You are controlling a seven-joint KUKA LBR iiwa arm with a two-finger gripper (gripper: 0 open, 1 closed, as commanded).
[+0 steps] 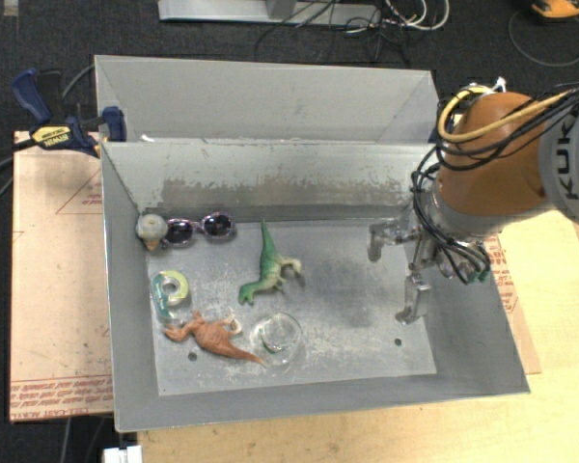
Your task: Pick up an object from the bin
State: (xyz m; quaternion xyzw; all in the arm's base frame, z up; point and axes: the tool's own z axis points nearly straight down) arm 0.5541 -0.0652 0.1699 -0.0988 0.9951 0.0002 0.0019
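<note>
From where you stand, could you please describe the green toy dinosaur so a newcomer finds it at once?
Look at the grey metal bin, left of its middle. Just right of the purple sunglasses lies the green toy dinosaur. Unlike the orange dinosaur nearby, it is green, with a long thin tail.

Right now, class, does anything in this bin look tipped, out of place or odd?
Nothing looks damaged or spilled. The green toy dinosaur and the orange toy dinosaur lie flat on their sides at the left of the bin. The gripper hangs open over bare floor at the right, apart from every thing.
</note>
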